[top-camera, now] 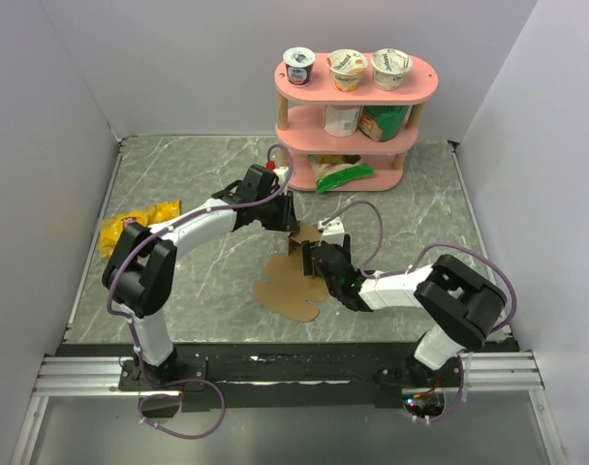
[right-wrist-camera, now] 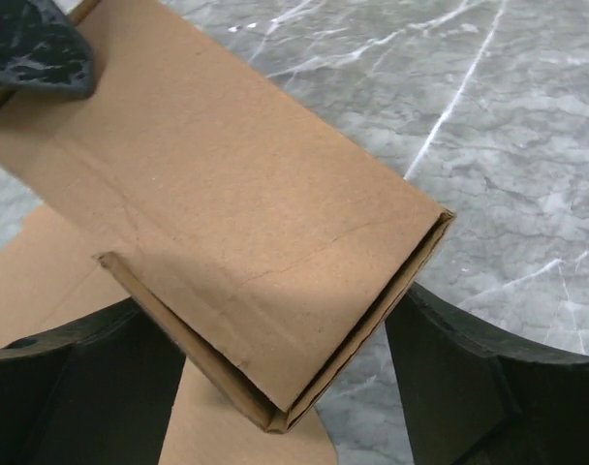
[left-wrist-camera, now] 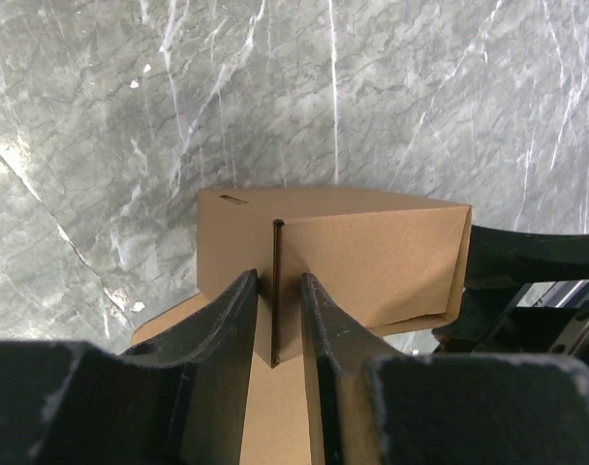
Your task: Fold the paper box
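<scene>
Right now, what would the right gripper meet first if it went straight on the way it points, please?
Most likely the paper box: its raised wall stands between the right gripper's open fingers.

Soft, even light falls from overhead in the top view, bright enough that the white walls nearly wash out. The worktop (top-camera: 178, 194) carries only faint, blurred shadows under the arms, darkest beside the paper box (top-camera: 294, 286) near its middle, and no hard glare. In both wrist views the cardboard and marble are crisp and evenly lit, with thin dark shadow lines along the folds. The fingers (left-wrist-camera: 212, 339) of the left gripper (left-wrist-camera: 278, 286) and the fingers (right-wrist-camera: 479, 378) of the right gripper (right-wrist-camera: 265, 320) are near-black, underexposed and slightly soft.
</scene>
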